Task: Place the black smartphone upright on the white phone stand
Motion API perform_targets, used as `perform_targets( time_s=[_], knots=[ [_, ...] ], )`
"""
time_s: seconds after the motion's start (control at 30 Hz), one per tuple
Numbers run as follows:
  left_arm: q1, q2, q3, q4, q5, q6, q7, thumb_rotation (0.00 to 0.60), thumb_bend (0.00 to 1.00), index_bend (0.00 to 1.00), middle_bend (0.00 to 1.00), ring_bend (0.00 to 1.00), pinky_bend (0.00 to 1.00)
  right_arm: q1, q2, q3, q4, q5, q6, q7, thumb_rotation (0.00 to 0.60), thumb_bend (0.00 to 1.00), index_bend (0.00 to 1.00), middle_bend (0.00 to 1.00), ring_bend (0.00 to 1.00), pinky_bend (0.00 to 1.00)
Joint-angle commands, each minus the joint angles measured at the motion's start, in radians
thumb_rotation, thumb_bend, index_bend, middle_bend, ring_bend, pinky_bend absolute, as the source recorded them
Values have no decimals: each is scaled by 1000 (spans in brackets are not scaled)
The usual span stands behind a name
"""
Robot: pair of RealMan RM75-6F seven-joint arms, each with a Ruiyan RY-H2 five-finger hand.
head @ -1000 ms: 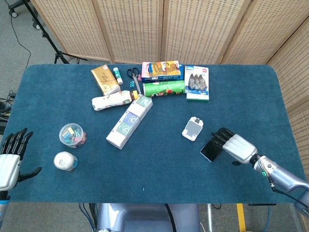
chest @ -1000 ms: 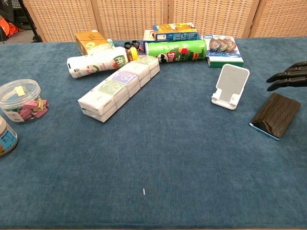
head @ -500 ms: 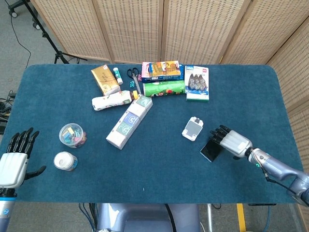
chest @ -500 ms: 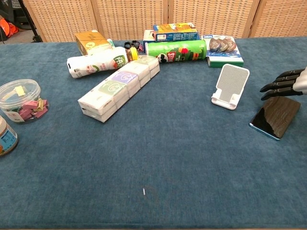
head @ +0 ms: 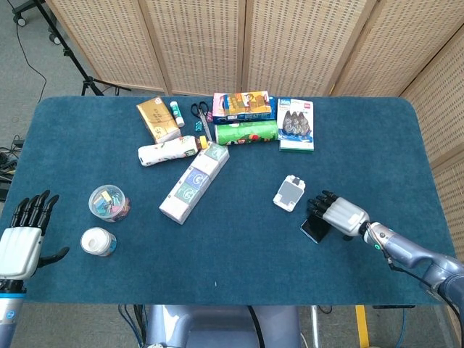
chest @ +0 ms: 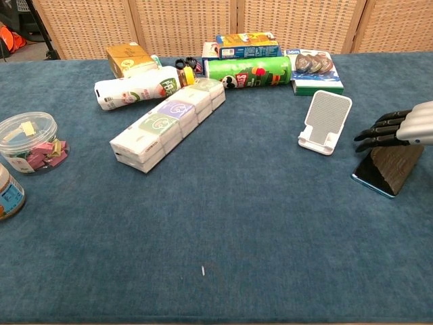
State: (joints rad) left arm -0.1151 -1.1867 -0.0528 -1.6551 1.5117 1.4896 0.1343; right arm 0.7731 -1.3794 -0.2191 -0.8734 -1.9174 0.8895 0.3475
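Observation:
The black smartphone [head: 312,230] [chest: 380,174] lies flat on the blue tablecloth, just right of and nearer than the white phone stand [head: 291,193] [chest: 325,120], which stands empty with its back tilted. My right hand [head: 338,213] [chest: 400,126] is down at the phone's far end, dark fingers apart and pointing left toward the stand, gripping nothing. It hides part of the phone. My left hand [head: 22,236] hangs at the table's near left edge, fingers spread and empty. The chest view does not show it.
A long white box [head: 194,181] [chest: 168,122] lies mid-table. A green can [head: 246,133] [chest: 249,70], a blister pack [head: 296,124], boxes and scissors crowd the back. A clear jar of clips [head: 109,202] [chest: 27,142] and a small cup [head: 98,241] sit left.
My right hand has slid left and now sits at the phone's far end, nearer the stand. The phone and stand have not moved. The left hand barely moved.

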Motion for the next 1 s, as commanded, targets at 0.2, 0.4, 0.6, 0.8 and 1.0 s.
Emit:
perform_targets(
  time_s=[0.2,0.4,0.6,0.8,1.0],
  knots=[
    [-4,-5,-2,1,-9,-7,11,600,0,0,0,0,0,5,-37,-30,53,-4,32,35,600,0,75,4,0,0],
    [-4,-5,-1,1,-11,-8,11,600,0,0,0,0,0,3,-68,-42,99,1,57,55,600,0,152,71,25,7],
    [-2,-4,3,4,-10,-7,6,600,0,0,0,0,0,-17,-107,-51,166,8,103,83,600,2,411,321,248,176],
    [1,0,4,6,-7,-1,-7,600,0,0,0,0,0,-59,-136,-51,250,20,204,142,600,142,546,504,409,337],
    [0,1,9,5,-1,-4,-9,600,0,0,0,0,0,-103,-124,-37,299,42,310,182,600,213,564,526,431,348]
  ],
)
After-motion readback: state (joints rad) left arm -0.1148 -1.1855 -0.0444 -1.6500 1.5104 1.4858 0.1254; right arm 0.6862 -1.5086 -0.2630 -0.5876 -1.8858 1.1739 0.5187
